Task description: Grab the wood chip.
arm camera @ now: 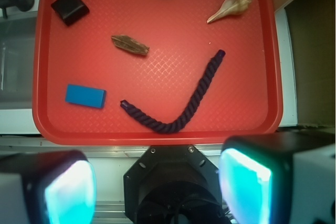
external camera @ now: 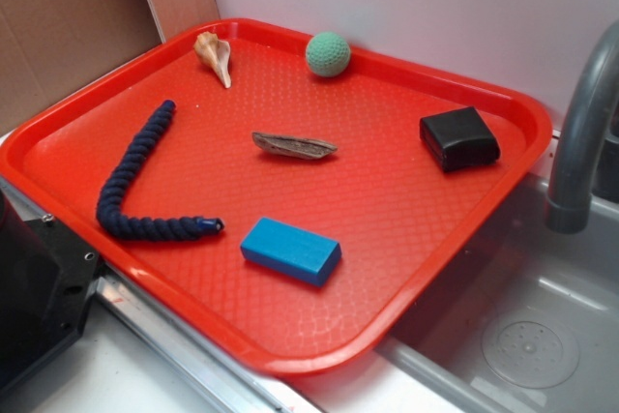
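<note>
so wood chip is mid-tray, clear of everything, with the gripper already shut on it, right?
Not quite. The wood chip is mid-tray and clear of everything, but the gripper isn't on it: the wrist view shows the fingers spread apart, back off the tray's near edge.

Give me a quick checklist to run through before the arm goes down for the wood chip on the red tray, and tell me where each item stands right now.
1. Wood chip in view and lying flat on the red tray: ok.
2. Space around it for the fingers: ok; the purple rope, blue block and black box all lie apart from it.
3. Not confused with the seashell: ok; the shell sits at the tray's far corner, well away.
4. Gripper open: ok; the two pads stand wide apart with nothing between them.
5. Gripper above the chip: not ok; it sits back beyond the tray's near edge.
6. Jaw line matched to the chip's narrow width: cannot tell.
</note>
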Motion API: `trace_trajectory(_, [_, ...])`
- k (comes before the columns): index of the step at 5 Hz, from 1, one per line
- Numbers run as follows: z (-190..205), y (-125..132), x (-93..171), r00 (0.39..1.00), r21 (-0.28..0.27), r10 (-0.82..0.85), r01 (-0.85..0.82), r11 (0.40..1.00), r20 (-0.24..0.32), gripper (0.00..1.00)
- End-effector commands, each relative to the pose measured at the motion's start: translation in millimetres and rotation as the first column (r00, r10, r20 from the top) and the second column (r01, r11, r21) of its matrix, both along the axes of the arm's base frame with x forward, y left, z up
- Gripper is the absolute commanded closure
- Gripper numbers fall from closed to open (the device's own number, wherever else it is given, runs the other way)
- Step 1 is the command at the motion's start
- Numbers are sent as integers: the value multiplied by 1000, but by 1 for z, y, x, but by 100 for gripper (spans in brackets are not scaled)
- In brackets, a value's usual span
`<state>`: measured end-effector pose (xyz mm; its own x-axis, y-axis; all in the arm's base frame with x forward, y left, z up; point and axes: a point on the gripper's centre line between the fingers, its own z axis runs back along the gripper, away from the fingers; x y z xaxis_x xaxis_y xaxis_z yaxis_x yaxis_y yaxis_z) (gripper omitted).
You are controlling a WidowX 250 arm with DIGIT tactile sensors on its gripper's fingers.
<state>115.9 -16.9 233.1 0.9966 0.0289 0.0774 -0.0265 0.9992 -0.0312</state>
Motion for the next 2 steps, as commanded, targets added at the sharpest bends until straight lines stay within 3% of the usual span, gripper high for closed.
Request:
trace_trajectory(1, [-13, 13, 100, 988, -4, 151, -151, 988, -20, 0])
trace_trajectory(2, [-23, 11, 150, 992, 17, 123, -123, 992, -30, 0])
